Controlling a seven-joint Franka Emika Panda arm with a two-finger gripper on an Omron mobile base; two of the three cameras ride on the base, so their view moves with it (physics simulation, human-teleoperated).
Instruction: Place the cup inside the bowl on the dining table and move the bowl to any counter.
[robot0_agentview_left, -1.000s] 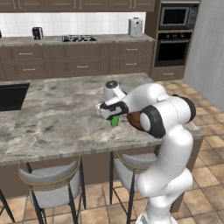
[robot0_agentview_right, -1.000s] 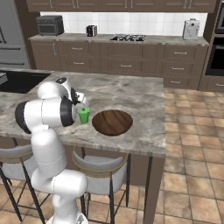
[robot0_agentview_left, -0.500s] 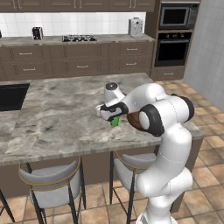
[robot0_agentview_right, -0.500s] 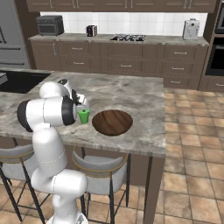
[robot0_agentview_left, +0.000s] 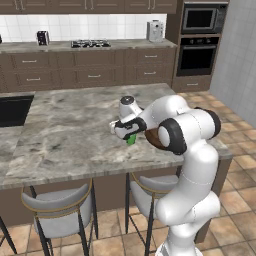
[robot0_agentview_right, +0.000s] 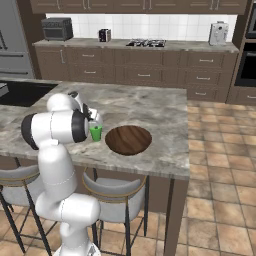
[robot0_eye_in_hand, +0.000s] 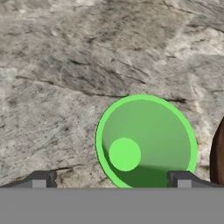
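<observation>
The cup (robot0_eye_in_hand: 145, 142) stands upright on the dining table (robot0_agentview_left: 75, 130), mouth facing up, long axis vertical. In the hand view the camera looks straight down into it: the round rim and the smaller bright base disc are both visible. The cup (robot0_agentview_right: 95, 133) is just beside the left edge of the bowl (robot0_agentview_right: 128, 139) in the right base view, close to it; contact cannot be determined. The bowl rests flat on the marble top near the table's front edge, opening up.

The gripper (robot0_eye_in_hand: 111, 180) hangs directly above the cup (robot0_agentview_left: 131, 140) with its jaws spread wide; one fingertip (robot0_eye_in_hand: 41, 179) lies outside the rim on one side, the other is over the cup, just inside the rim on the opposite side. Nothing is held.

No legible writing or brand marks appear on the cup, bowl or table.

Behind the table runs the counter (robot0_agentview_right: 165, 46).
</observation>
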